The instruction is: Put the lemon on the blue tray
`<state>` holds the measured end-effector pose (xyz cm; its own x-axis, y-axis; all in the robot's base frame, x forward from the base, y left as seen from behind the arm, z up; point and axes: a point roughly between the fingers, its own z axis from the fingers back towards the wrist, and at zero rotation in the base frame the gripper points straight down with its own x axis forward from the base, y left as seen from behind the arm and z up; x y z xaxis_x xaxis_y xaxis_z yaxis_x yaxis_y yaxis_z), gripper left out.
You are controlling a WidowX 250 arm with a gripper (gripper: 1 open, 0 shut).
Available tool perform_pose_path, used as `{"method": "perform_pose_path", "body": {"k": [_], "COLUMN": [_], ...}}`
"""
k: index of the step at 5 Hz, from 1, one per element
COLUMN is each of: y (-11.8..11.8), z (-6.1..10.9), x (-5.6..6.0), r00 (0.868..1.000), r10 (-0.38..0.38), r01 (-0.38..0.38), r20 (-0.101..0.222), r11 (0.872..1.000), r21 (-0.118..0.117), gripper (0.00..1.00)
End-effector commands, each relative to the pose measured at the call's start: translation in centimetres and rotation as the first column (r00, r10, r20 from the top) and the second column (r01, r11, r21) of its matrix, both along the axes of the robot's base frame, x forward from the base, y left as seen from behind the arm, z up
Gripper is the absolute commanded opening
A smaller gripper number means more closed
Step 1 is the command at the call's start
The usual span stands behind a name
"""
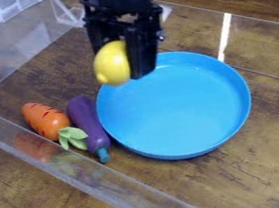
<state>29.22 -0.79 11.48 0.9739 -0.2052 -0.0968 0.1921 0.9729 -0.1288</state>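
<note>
The yellow lemon [112,63] hangs in the air, held between the black fingers of my gripper [121,61], which is shut on it. It hovers over the upper left rim of the blue tray [219,117], a wide round dish lying on the wooden table. The arm comes down from the top of the view above the lemon.
An orange carrot [45,120] and a purple eggplant [87,123] lie side by side left of the tray. A clear plastic wall [60,176] runs along the table's front left edge, and another stands at the back left.
</note>
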Motion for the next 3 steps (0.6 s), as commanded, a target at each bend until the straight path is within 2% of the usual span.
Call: {"method": "perform_pose_path", "body": {"k": [1, 2, 3], "y": [-0.7, -0.8, 0.2], "z": [1.2, 1.7, 0.8], "x": [0.4, 0.5, 1.0], "r00": [0.999, 0.999, 1.000], "r10": [-0.016, -0.020, -0.003], "r01": [0.016, 0.020, 0.003], "r20": [0.038, 0.035, 0.027], "r11": [1.000, 1.000, 1.000], "r21": [0.001, -0.002, -0.001], "gripper": [0.00, 0.00, 0.00]}}
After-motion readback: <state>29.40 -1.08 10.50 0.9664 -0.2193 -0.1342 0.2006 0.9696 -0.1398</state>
